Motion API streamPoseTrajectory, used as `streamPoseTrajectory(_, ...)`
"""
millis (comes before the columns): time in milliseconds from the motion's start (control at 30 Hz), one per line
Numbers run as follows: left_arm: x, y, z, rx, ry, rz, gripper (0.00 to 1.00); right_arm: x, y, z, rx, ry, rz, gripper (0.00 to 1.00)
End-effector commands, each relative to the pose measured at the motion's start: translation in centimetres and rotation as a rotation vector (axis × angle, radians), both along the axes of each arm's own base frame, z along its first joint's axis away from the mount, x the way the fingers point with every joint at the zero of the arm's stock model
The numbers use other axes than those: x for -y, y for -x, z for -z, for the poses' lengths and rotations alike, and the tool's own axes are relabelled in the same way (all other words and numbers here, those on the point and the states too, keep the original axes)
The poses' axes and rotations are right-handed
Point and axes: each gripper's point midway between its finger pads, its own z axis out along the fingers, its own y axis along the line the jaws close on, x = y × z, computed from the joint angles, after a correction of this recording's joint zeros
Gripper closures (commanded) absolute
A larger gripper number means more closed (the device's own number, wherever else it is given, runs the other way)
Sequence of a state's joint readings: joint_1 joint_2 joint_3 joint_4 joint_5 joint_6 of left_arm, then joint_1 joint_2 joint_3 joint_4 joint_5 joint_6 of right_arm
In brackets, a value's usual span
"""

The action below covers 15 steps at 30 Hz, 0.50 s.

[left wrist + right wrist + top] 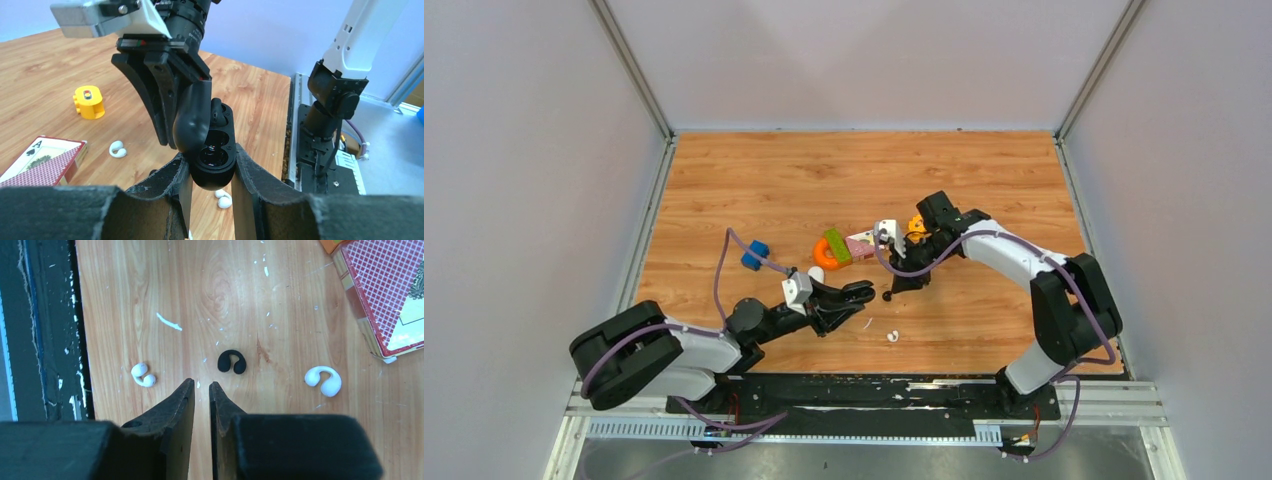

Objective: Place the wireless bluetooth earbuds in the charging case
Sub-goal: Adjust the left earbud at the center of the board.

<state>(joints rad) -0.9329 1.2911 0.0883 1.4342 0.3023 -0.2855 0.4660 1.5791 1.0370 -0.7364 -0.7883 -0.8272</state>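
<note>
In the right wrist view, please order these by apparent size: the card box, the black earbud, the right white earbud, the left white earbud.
1. Card box, though partly cut off by the frame.
2. Right white earbud.
3. Black earbud and left white earbud: they look alike, so I do not rank them.

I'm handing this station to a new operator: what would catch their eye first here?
Probably the open black oval charging case clamped in the left gripper, seemingly with one black bud already seated. Next, the right gripper, nearly shut on nothing, hovers over a loose black C-shaped earbud on the wooden table, with a white earbud on one side and another white earbud on the other.
</note>
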Motion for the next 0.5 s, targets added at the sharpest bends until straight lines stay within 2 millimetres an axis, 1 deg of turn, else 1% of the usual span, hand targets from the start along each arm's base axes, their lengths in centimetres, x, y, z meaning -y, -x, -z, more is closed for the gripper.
streamPoseTrajectory(0, -0.7, -0.8, -1.0, 0.044, 0.026, -0.059, 1.00, -1.4, -2.1, 0.9, -0.011, -0.003, 0.088, 0.82)
streamPoseTrajectory(67, -0.8, -0.9, -1.1, 0.046, 0.023, -0.065, 1.00, -1.5, -2.2, 2.0, -0.024, 0.033, 0.102, 0.79)
streamPoseTrajectory(167, -0.8, -1.0, -1.0, 0.046, 0.016, -0.071, 1.00, -1.7, -2.2, 3.4, -0.024, 0.074, 0.118, 0.71)
streamPoseTrajectory(233, -0.9, -1.0, -1.0, 0.047, 0.017, -0.071, 1.00, -1.8, -2.3, 4.0, -0.004, 0.099, 0.124, 0.62)
streamPoseTrajectory(267, -0.9, -1.0, -1.0, 0.047, 0.016, -0.071, 1.00, -1.8, -2.4, 4.3, 0.010, 0.112, 0.130, 0.60)
streamPoseTrajectory(467, -0.8, -0.9, -1.0, 0.046, 0.016, -0.063, 1.00, -2.3, -2.8, 5.3, 0.028, 0.157, 0.150, 0.58)
